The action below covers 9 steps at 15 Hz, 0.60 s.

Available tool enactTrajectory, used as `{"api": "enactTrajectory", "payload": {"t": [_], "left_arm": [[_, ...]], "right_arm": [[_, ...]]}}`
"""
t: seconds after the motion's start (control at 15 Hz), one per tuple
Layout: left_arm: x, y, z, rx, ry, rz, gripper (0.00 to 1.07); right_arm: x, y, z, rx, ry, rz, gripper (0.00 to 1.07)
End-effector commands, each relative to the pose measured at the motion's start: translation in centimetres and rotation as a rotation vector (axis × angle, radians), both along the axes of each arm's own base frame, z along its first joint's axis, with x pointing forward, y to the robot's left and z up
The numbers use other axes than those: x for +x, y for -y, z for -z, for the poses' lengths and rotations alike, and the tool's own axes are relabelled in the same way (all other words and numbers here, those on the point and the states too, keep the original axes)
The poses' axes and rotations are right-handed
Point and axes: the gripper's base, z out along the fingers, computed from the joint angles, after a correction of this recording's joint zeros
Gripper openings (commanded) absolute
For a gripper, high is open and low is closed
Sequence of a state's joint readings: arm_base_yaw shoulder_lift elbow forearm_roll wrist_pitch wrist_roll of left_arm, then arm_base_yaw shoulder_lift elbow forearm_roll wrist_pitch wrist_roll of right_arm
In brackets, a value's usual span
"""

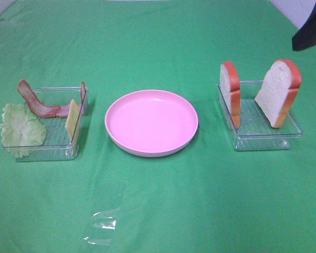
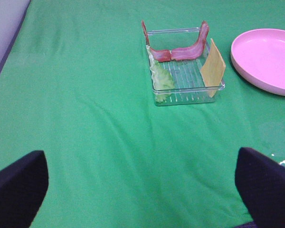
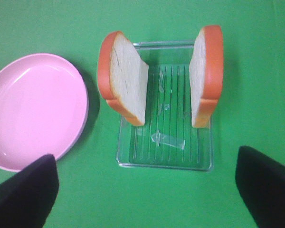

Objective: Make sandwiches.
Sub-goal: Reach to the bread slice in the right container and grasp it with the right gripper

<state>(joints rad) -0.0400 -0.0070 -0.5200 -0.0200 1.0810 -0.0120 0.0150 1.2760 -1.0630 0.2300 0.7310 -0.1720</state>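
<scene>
Hovering right of the plate (image 3: 33, 109), right end effector (image 3: 145, 161) spread wide; probably best pinching light, stiff bread (image 3: 128, 80) by its crust.

My left pincer (image 2: 141, 190): only two dark, blurred finger ends at the frame edge, the rest cut off. Same for my right pincer (image 3: 145, 192). One finger (image 3: 23, 197) hides part of the pink plate (image 3: 33, 109), and the frame edge clips it too. In the left wrist view the plate is also cut off at the edge.

In the high view my right arm (image 1: 310, 31) is just a dark corner shape, cut off. One bacon strip (image 1: 68, 109) sits partly behind the cheese square (image 1: 72, 121). One bread slice (image 1: 230, 92) is nearly edge-on, its face barely visible.

Clear scrap (image 1: 101, 224) on the surface (image 1: 200, 211): can't tell what. Clear bit (image 3: 168, 139) in the bread tray (image 3: 164, 165): same.
</scene>
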Motion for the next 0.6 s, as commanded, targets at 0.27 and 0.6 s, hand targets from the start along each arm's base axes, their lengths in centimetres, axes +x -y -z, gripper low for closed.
{"api": "enactTrajectory", "payload": {"t": [0.27,0.6], "left_arm": [[-0.1,0.1,0.0,-0.006,0.012,0.003,1.0],[-0.1,0.1,0.0,-0.006,0.012,0.003,1.0]], "right_arm": [[5.1,-3.9,-3.0,-0.049,-0.027,-0.166,0.95],[9.5,-8.0,0.4,-0.114,-0.129,-0.265,0.94]]}}
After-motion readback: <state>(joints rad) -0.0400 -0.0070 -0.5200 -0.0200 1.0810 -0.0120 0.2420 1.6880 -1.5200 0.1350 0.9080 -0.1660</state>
